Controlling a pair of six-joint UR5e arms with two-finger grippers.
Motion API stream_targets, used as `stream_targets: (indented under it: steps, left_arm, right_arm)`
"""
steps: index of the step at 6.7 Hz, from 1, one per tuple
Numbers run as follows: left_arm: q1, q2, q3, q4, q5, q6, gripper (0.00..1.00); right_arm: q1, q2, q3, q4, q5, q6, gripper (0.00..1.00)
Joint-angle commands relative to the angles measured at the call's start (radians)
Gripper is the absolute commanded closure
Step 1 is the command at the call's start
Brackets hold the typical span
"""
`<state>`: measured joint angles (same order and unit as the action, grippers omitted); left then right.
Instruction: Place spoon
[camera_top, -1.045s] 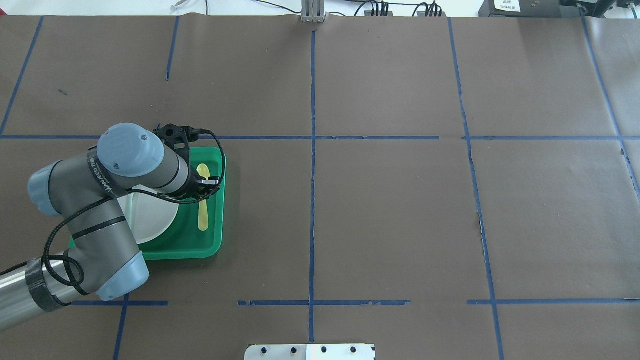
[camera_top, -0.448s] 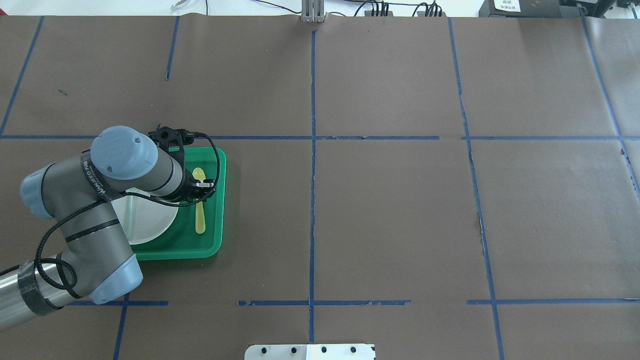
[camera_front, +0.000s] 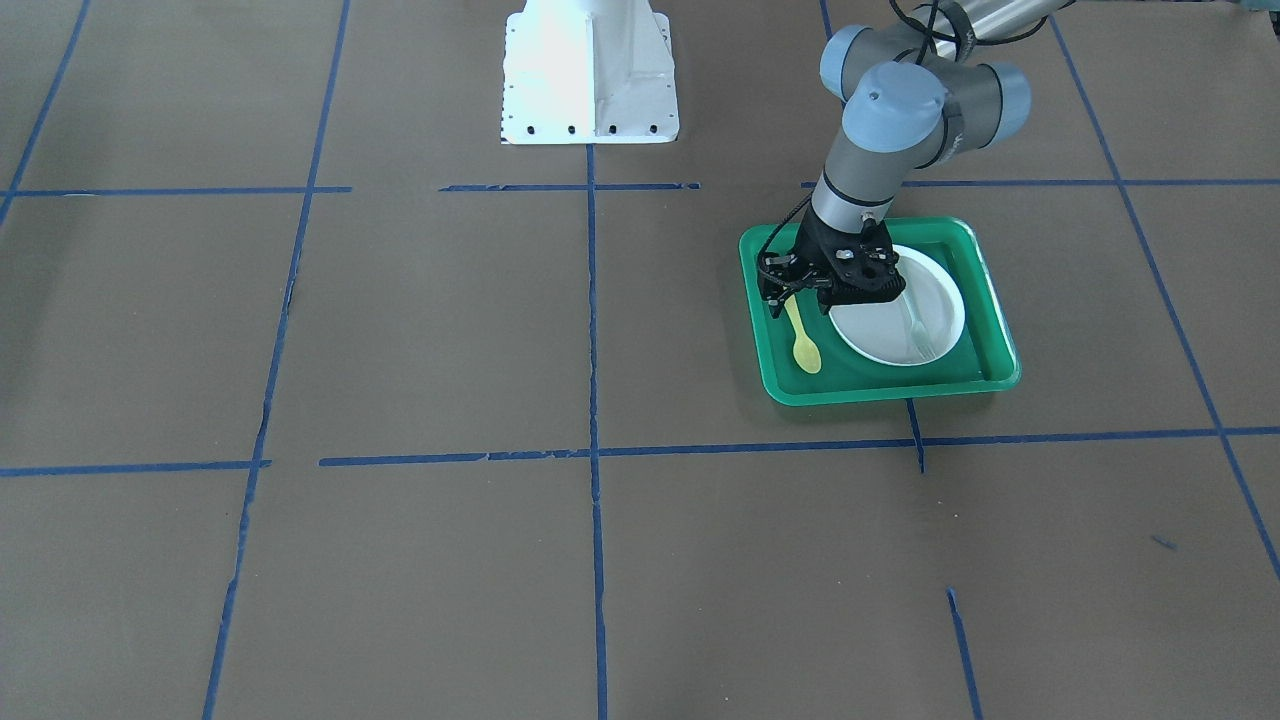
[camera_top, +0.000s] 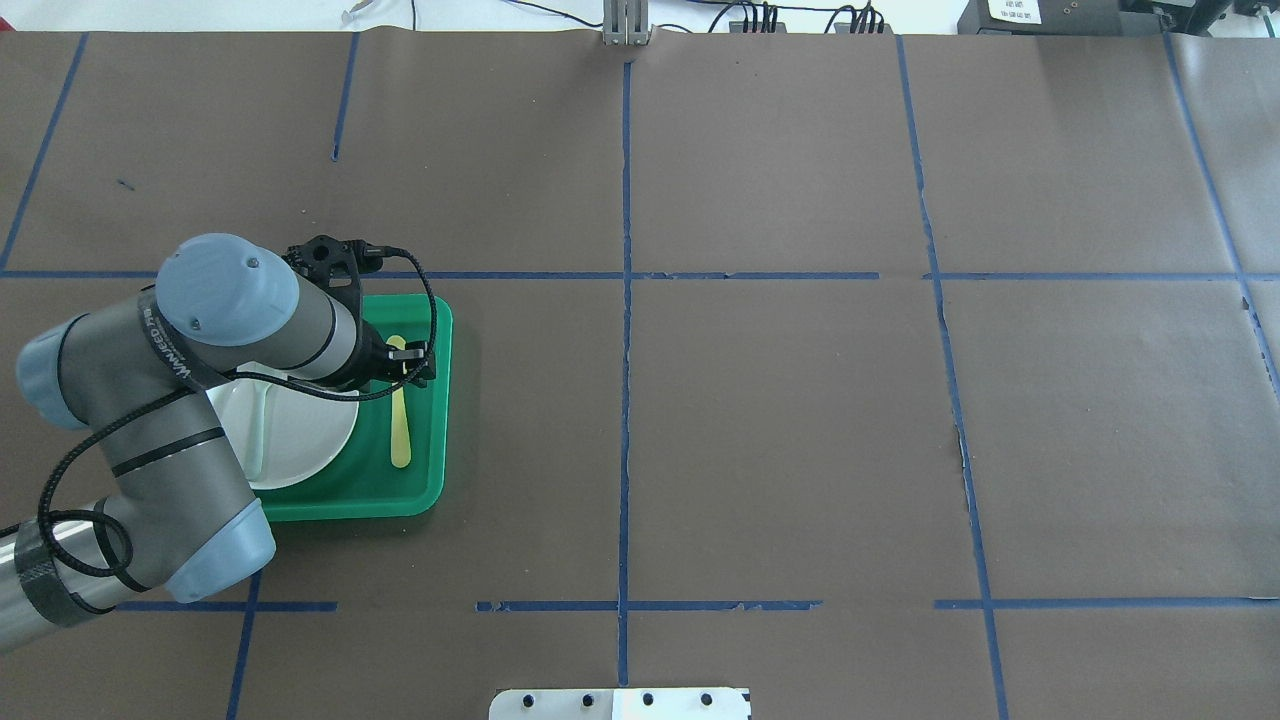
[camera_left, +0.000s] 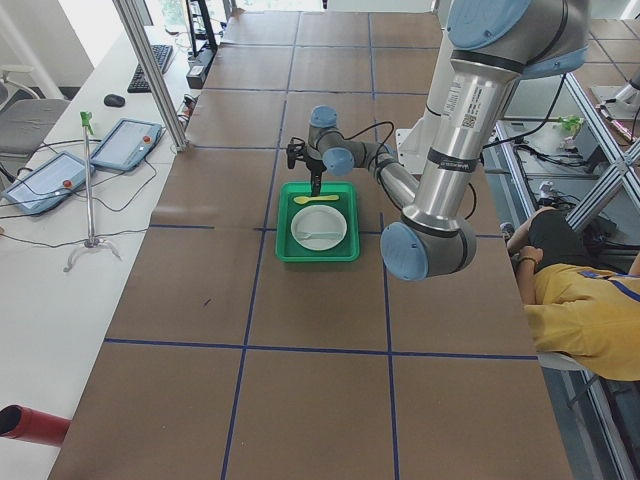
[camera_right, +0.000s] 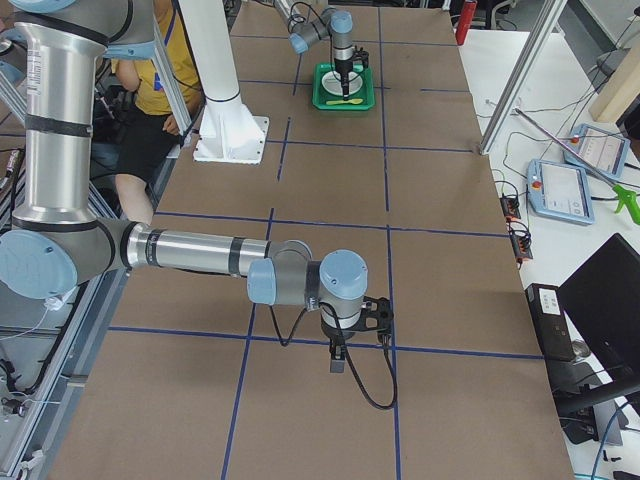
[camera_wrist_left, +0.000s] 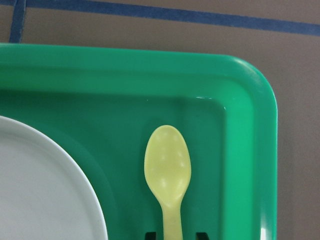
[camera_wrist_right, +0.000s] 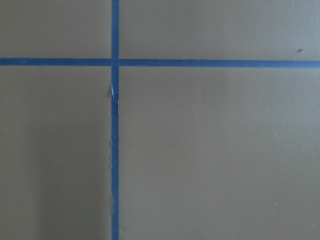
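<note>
The yellow spoon (camera_top: 399, 425) lies flat in the green tray (camera_top: 428, 450), to the right of the white plate (camera_top: 300, 430). In the left wrist view its bowl (camera_wrist_left: 167, 165) points to the tray's far rim (camera_wrist_left: 150, 65). My left gripper (camera_top: 406, 366) stands over the upper handle. Its two fingertips (camera_wrist_left: 150, 234) show on either side of the handle with gaps, so it is open. In the front view the spoon (camera_front: 804, 342) lies just below the gripper (camera_front: 797, 300). My right gripper (camera_right: 337, 362) hangs over bare table far from the tray; I cannot tell its state.
A pale grey-green fork (camera_front: 918, 330) lies on the plate (camera_front: 880, 335). The tray (camera_front: 880, 392) sits on brown paper with blue tape lines. The robot's white base plate (camera_front: 590, 70) is at the table's near edge. An operator in yellow (camera_left: 590, 300) sits beside the table.
The spoon shifted slightly left and settled in the tray, then stayed still. My left arm has drawn back to the left while the gripper stays over the handle.
</note>
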<state>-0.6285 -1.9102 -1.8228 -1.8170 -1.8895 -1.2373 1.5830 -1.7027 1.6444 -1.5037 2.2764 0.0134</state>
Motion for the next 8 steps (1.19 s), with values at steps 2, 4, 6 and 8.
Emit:
stream_targets:
  steps: [2,4,6,8]
  left_arm:
    - [-0.234,0.135,-0.084,0.004,-0.122,0.321,0.00]
    - [-0.459,0.280,-0.075,0.004,-0.218,0.749,0.00]
    - [-0.703,0.347,-0.066,0.185,-0.252,1.174,0.00]
    - [-0.963,0.384,0.052,0.304,-0.342,1.347,0.00]
  right_arm:
    - [0.000,0.000,0.000,-0.001,0.000,0.000,0.00]
    - [0.000,0.000,0.000,-0.001,0.000,0.000,0.00]
    - [0.000,0.000,0.000,-0.001,0.000,0.000,0.00]
    - [0.000,0.000,0.000,-0.001,0.000,0.000,0.00]
